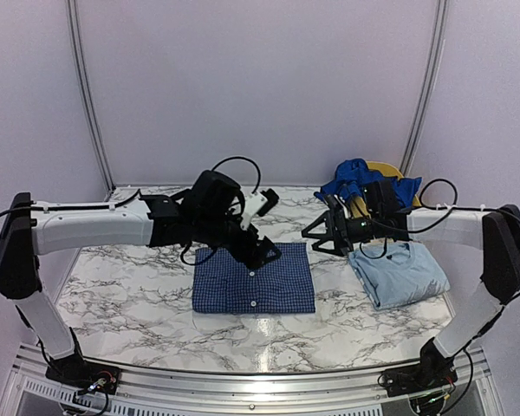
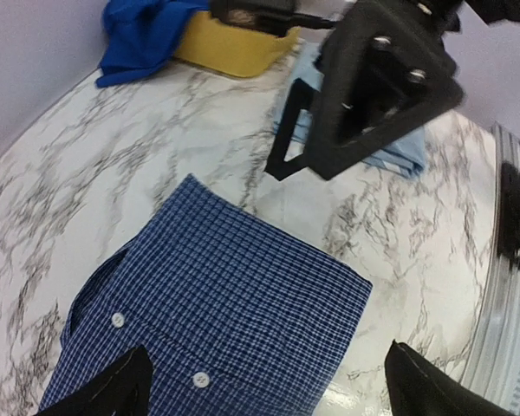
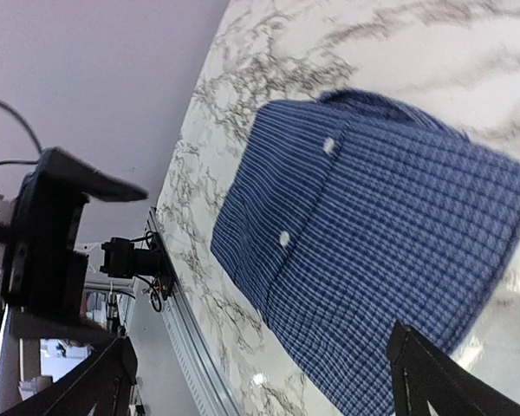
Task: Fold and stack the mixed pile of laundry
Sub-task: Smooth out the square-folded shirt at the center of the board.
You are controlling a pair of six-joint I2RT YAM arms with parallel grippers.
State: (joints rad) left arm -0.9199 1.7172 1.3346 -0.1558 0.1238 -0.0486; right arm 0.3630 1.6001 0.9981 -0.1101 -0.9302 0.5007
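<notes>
Marble-patterned tabletop [image 1: 121, 286], white with grey veins, fills my top view. Pale lilac walls [image 1: 260, 87] close it in, with aluminium posts [image 1: 87, 95] at the back corners and a metal rail [image 1: 260, 386] along the near edge.

My left pincer [image 1: 262, 253] hangs over the far edge of the navy-and-white checked shirt [image 1: 254, 279]. Its fingers [image 2: 113, 386] are spread wide with nothing between them. The shirt lies folded into a flat rectangle directly beneath and nearer than this pincer, buttons up.

My right pincer [image 1: 314, 238] is also spread and empty, over bare marble just off the shirt's far right corner. The folded sky-blue T-shirt [image 1: 397, 273] lies on the table under that arm's wrist, on the pincer's right. Behind the right pincer, a royal-blue piece [image 1: 351, 178] drapes over a yellow basket [image 1: 390, 169] by the back wall.
</notes>
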